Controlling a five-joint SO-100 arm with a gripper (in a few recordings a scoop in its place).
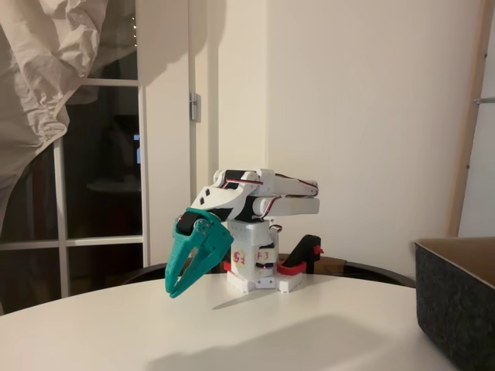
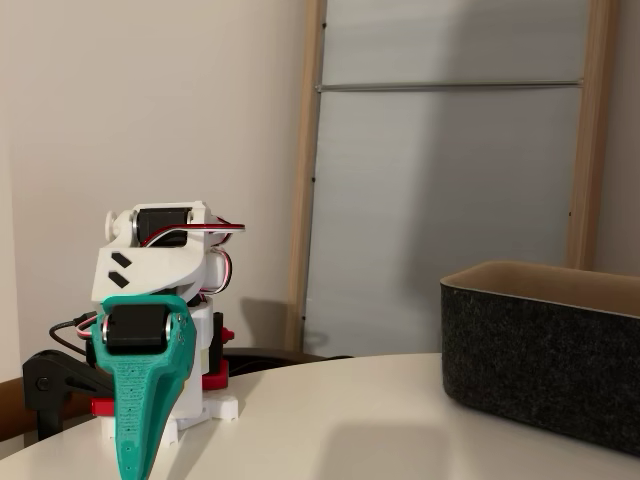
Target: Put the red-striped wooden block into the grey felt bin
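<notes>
The round white desk [image 1: 309, 325] is seen across the bottom of both fixed views. The grey felt bin [image 2: 545, 350] is set at the right edge, well apart from the arm. The teal hand [image 1: 176, 290] is folded down at centre left, fully shut, with nothing held. The block cannot be seen, so its direction cannot be told.
</notes>
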